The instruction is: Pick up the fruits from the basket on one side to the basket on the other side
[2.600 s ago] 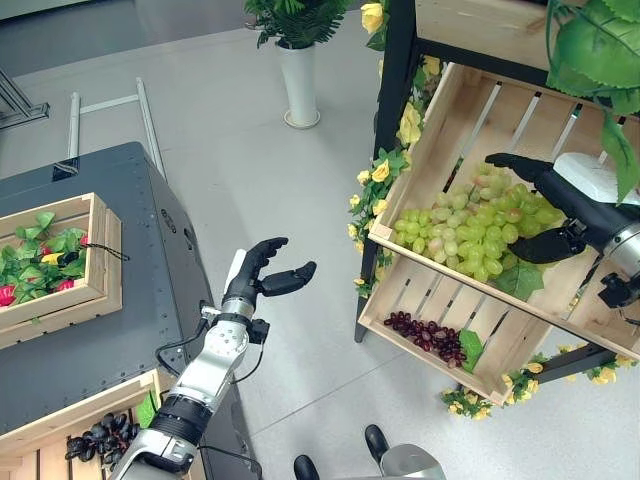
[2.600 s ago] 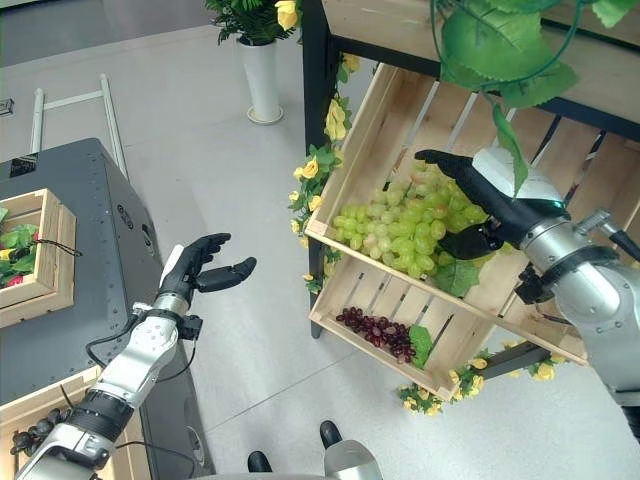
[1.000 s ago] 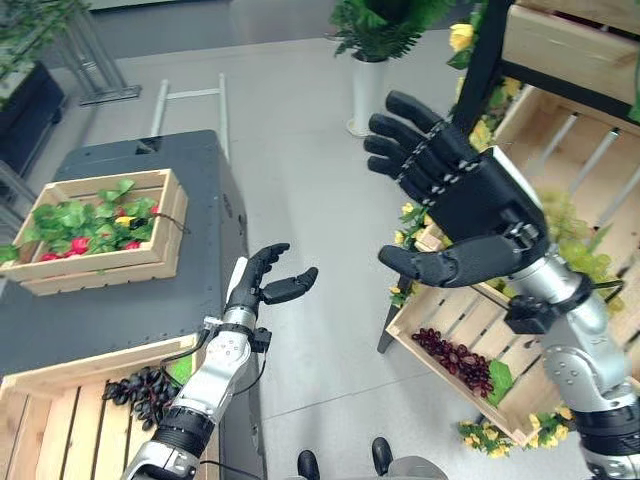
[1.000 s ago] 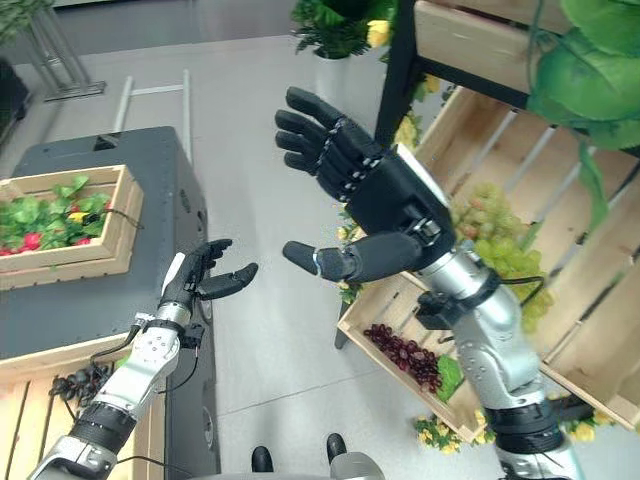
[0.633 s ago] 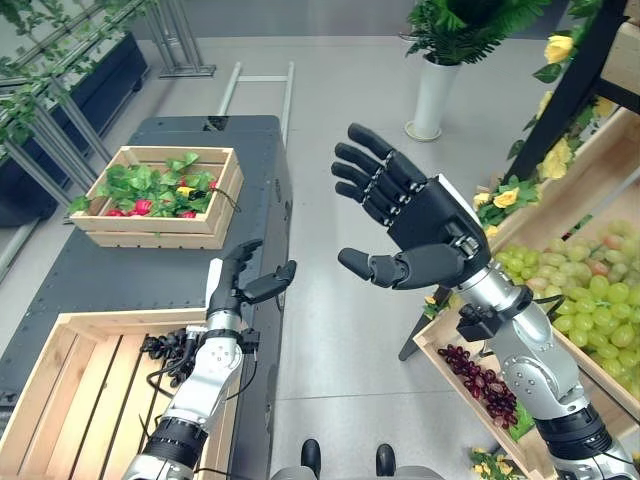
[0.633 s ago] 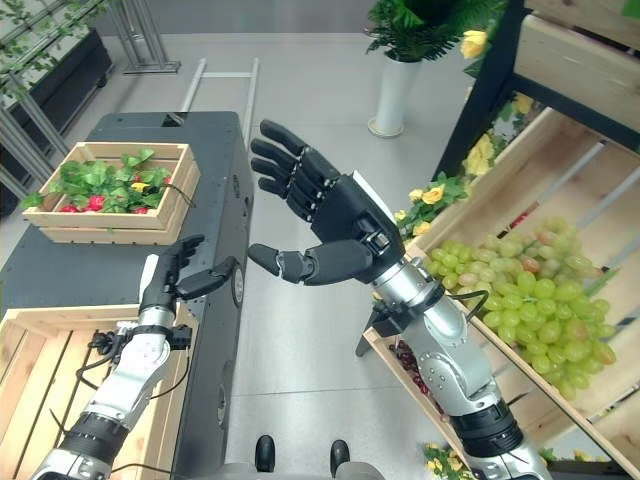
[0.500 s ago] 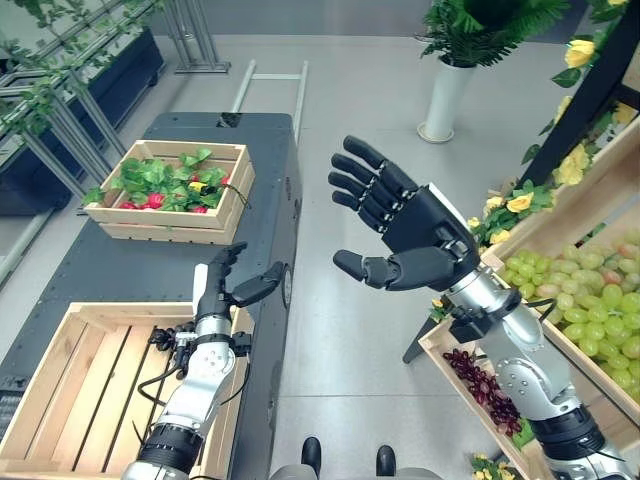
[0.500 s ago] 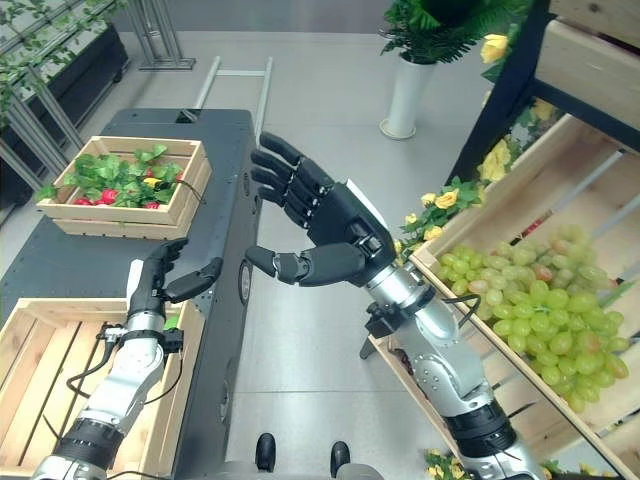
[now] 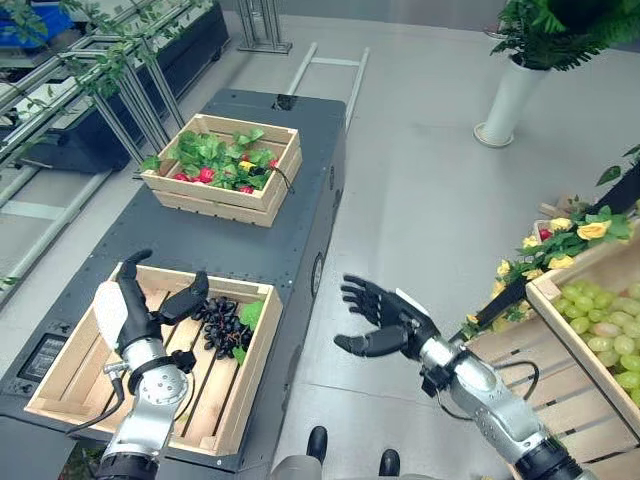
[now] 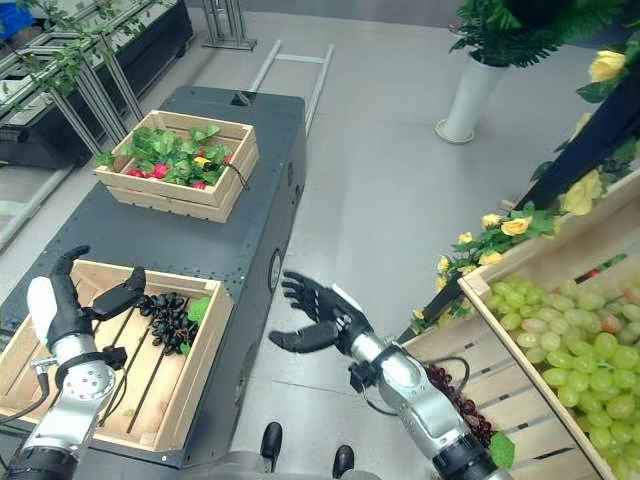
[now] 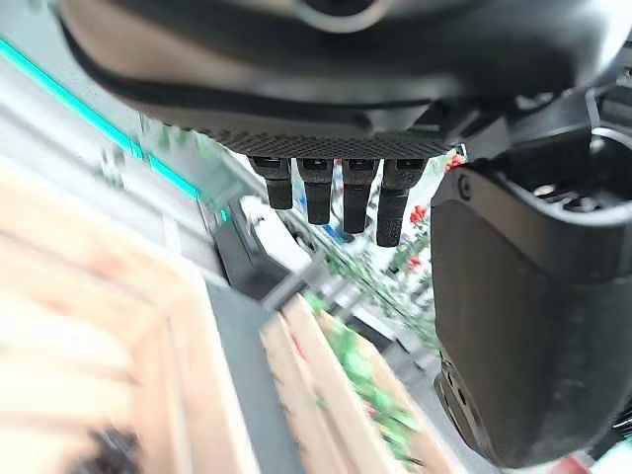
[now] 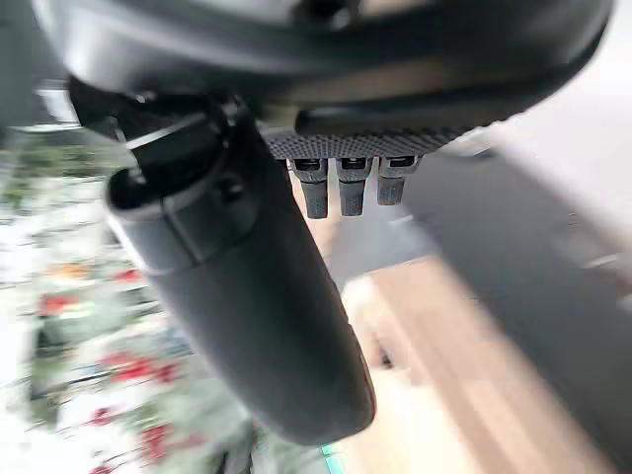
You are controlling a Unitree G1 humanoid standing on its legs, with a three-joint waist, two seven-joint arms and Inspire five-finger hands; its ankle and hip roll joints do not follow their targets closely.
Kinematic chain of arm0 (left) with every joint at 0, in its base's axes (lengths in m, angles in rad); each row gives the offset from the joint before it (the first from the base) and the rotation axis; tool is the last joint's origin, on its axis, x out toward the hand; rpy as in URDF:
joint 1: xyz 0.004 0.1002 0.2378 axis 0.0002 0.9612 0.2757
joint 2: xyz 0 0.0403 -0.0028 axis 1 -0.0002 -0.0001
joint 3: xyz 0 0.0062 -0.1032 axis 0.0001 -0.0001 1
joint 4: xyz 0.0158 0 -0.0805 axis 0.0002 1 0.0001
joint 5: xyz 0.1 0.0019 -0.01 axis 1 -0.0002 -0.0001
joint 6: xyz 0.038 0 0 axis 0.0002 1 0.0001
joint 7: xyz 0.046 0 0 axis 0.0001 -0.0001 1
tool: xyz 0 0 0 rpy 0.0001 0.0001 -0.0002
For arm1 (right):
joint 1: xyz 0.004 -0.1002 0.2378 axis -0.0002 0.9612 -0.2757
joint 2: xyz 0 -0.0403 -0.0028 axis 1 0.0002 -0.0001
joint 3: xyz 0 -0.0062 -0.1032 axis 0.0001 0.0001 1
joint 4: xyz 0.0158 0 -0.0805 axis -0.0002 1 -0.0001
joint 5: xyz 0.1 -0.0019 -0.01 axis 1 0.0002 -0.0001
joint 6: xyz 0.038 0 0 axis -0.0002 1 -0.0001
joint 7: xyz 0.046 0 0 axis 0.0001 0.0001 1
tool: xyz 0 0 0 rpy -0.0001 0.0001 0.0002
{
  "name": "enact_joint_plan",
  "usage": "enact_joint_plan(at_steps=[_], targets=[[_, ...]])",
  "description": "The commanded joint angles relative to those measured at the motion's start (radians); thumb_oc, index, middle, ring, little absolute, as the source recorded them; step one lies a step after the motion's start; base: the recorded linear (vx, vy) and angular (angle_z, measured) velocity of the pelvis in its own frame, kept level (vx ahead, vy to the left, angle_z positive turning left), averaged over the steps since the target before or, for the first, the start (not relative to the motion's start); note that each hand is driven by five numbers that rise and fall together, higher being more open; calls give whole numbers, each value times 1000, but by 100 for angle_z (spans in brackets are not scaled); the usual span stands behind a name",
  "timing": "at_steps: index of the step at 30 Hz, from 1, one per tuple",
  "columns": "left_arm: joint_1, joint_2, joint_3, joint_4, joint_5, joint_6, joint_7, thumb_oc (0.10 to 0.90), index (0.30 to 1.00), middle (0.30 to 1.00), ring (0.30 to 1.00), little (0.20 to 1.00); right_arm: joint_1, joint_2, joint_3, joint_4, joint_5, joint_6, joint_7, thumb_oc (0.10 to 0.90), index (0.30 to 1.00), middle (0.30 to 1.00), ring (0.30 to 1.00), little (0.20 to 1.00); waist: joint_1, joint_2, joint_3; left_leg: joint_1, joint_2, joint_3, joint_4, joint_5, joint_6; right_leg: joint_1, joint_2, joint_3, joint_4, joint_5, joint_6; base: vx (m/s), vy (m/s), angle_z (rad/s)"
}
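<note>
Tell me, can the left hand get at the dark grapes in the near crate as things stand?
Probably yes: the left hand is open above the near crate, well above the dark grapes, which lie uncovered with nothing between them.

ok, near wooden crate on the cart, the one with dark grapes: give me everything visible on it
The crate is pale, unfinished-looking wood: a shallow open-top rectangle with plank walls and a slatted floor with gaps between the slats. It sits flat at the near end of the dark cart, skewed slightly to the cart's edges. Inside, against the far right corner, lies a bunch of dark grapes with a green leaf beside it; the remaining slats are bare. The left hand hovers open over it, thumb high above the grapes, holding nothing.
</note>
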Motion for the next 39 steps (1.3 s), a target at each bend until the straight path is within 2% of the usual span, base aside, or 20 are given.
enact_joint_plan(at_steps=[1,3,4,5,7,11,14,20,24,26,28,31,36,39], targets=[[-107,131,39,24,94,-71,102,800,900,900,900,900,-67,-6,15,-92,-63,-116,-41,800,900,900,900,900,-4,-9,63,-34,-67,-36,46,-76,18,-90,7,-26,143,-47,-13,-171,51,8],[-134,157,23,51,90,-60,129,800,900,900,900,900,-84,-22,32,-62,-72,-123,-55,800,900,900,900,900,-6,-6,107,-69,-74,-34,79,-77,21,-128,9,-28,184,-53,-17,-215,55,4],[-162,184,6,89,95,-61,148,800,900,900,900,900,-99,-33,43,-34,-82,-132,-68,800,900,900,900,900,-10,-3,149,-96,-78,-29,112,-78,22,-159,13,-29,224,-59,-23,-175,48,7],[-163,184,5,90,95,-62,149,800,900,900,900,900,-100,-32,43,-33,-82,-132,-68,800,900,900,900,900,-10,-3,149,-98,-78,-29,113,-78,22,-161,12,-29,226,-60,-23,-164,56,13],[-213,231,-27,153,103,-65,162,800,900,900,900,900,-109,-48,51,1,-85,-149,-87,800,900,900,900,900,-19,1,226,-159,-84,-19,192,-83,19,-222,13,-25,311,-69,-26,-155,58,11],[-280,271,-67,222,140,-53,167,800,900,900,900,900,-104,-61,57,28,-77,-168,-81,800,900,900,900,900,-29,-2,287,-215,-86,-6,250,-89,19,-282,15,-16,373,-78,-29,-101,44,2],[-368,305,-126,285,171,-21,189,800,900,900,900,900,-122,-70,75,59,-86,-179,-77,800,900,900,900,900,-41,-8,341,-276,-93,5,310,-100,19,-339,22,-6,423,-89,-35,-106,54,-3],[-442,326,-196,341,279,30,237,800,900,900,900,900,-117,-87,67,75,-99,-176,-89,800,900,900,900,900,-68,0,346,-419,-96,36,396,-116,21,-487,24,13,519,-111,-45,-44,100,-4],[-468,339,-220,391,295,41,251,800,900,900,900,900,-103,-114,57,74,-124,-172,-81,800,900,900,900,900,-87,8,346,-485,-92,58,435,-121,13,-547,22,20,552,-121,-50,-34,105,-5],[-471,342,-231,388,305,63,254,800,900,900,900,900,-97,-123,49,72,-123,-157,-79,800,900,900,900,900,-91,13,346,-506,-89,62,446,-124,11,-568,22,23,567,-127,-54,2,87,-4],[-465,350,-234,366,328,89,270,800,900,900,900,900,-93,-126,37,75,-70,-119,-63,800,900,900,900,900,-92,18,346,-523,-91,64,451,-124,13,-588,24,23,577,-132,-58,3,74,-9],[-492,366,-246,406,373,77,266,800,900,900,900,900,-98,-122,35,87,-87,-122,-51,800,900,900,900,900,-100,22,346,-556,-86,74,460,-121,10,-623,29,28,588,-130,-62,-8,71,-8],[-537,386,-296,420,427,109,217,800,900,900,900,900,-97,-132,41,64,-95,-98,-66,800,900,900,900,900,-108,21,346,-587,-77,87,460,-119,8,-657,34,30,593,-133,-59,6,32,-2],[-554,394,-317,442,440,103,201,800,900,900,900,900,-93,-134,33,65,-98,-96,-83,800,900,900,900,900,-111,19,346,-608,-79,87,466,-116,5,-673,36,31,592,-129,-56,11,6,0]])
